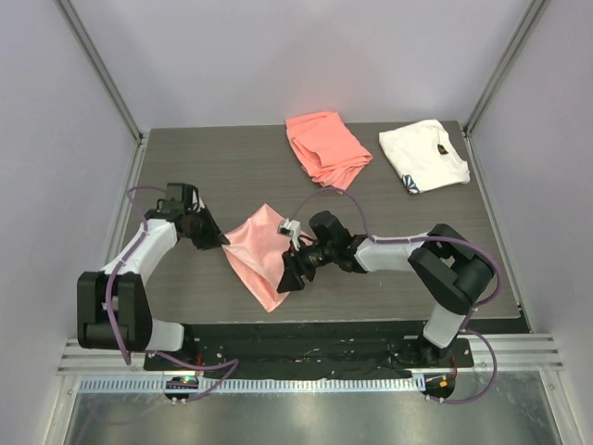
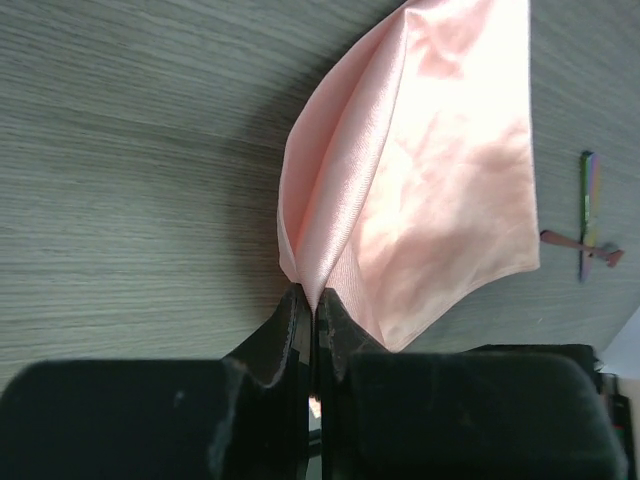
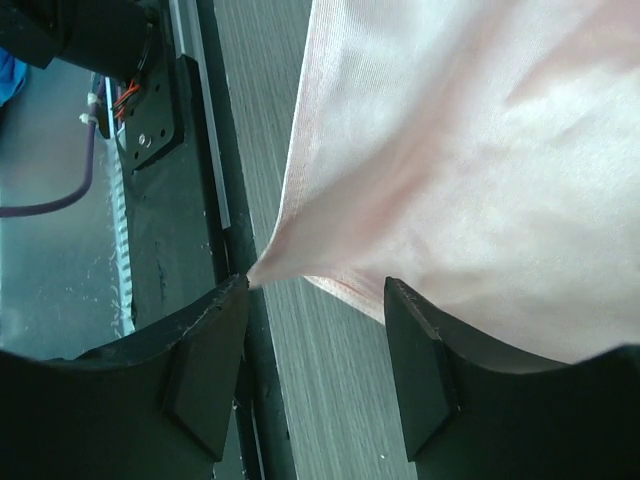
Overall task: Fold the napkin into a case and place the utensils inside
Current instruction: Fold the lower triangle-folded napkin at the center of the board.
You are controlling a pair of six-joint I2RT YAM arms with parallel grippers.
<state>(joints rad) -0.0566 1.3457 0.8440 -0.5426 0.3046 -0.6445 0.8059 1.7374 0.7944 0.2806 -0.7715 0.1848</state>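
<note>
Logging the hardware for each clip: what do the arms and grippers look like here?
The left arm and right arm alike have white links between blocky black joints, each trailed by a looping purple cable. The left gripper and right gripper have matte black, wedge-shaped fingers.

Left tool (image 2: 312, 302) clamped tight, right tool (image 3: 318, 300) with jaws apart.

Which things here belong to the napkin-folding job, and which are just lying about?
In the job:
pale-pink napkin
slim iridescent utensil lying near it

Lying about:
coral-orange cloth
white cloth with a dark mark
</note>
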